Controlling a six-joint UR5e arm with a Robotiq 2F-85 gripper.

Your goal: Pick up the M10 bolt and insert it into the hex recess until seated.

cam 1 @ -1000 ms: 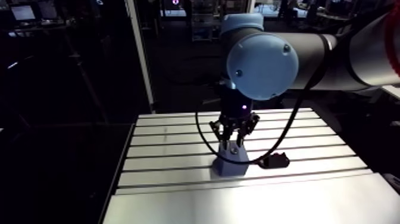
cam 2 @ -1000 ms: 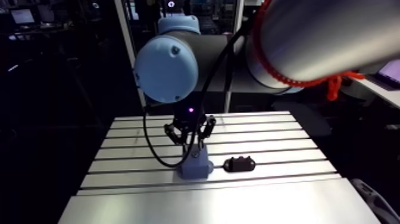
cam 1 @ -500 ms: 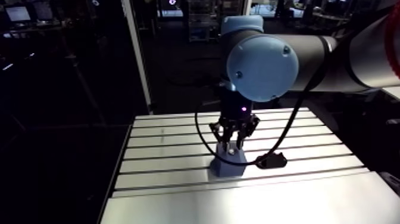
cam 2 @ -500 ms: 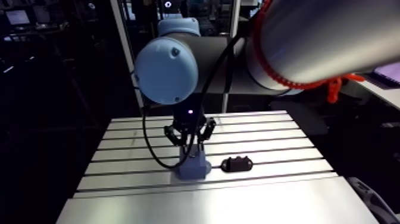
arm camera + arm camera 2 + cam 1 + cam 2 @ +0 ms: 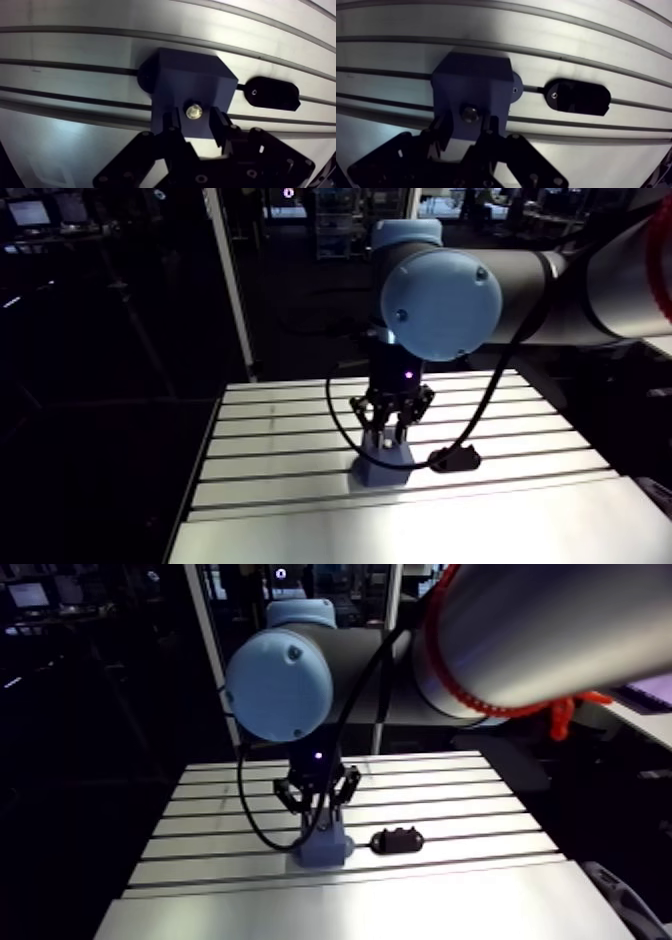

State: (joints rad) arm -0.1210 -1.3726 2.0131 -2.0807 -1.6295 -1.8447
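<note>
The M10 bolt [image 5: 194,111] is standing between the open fingers [image 5: 172,122] of the gripper [image 5: 196,118]. It is viewed end-on, long axis upright, in the blue block [image 5: 192,80].

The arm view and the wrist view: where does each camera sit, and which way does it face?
Arm view: rides the upper link, looking down at the slotted table; a blue-capped joint and the gripper show.
Wrist view: sits on the wrist, looking down past the gripper at the bolt and the blue block.
Shared: gripper, blue block, the black part beside it.
</note>
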